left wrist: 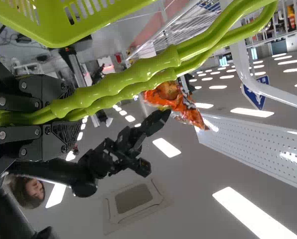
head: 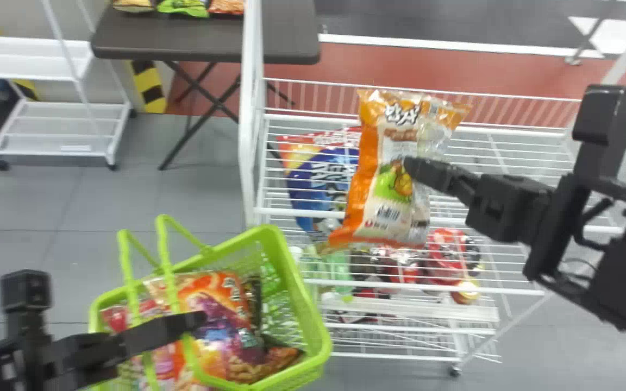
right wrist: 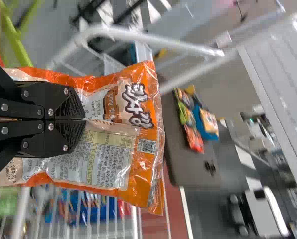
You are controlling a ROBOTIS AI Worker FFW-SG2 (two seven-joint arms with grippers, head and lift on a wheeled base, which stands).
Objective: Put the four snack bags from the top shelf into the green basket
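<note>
The orange snack bag [head: 367,214] hangs in the right claw [right wrist: 83,119] above the wire top shelf [head: 313,118], apart from the green basket [head: 303,288]. That claw is pressed together on the bag's body, about midway between its two crimped ends. The left claw [left wrist: 64,117] pinches the basket's handles [left wrist: 128,82] beside the rack. The bag looks puffed and light, with slick, crinkly film over what are probably brittle snacks, so a moderate squeeze should serve: too loose and the film may slide, too hard and the contents may crush or a seam burst. The mid-body hold seems balanced, though the soft ends could flop and snag on the handles. Snack bags [head: 218,304] already lie in the basket; the next move calls for carrying this one over the rim's open side and lowering it gently.
</note>
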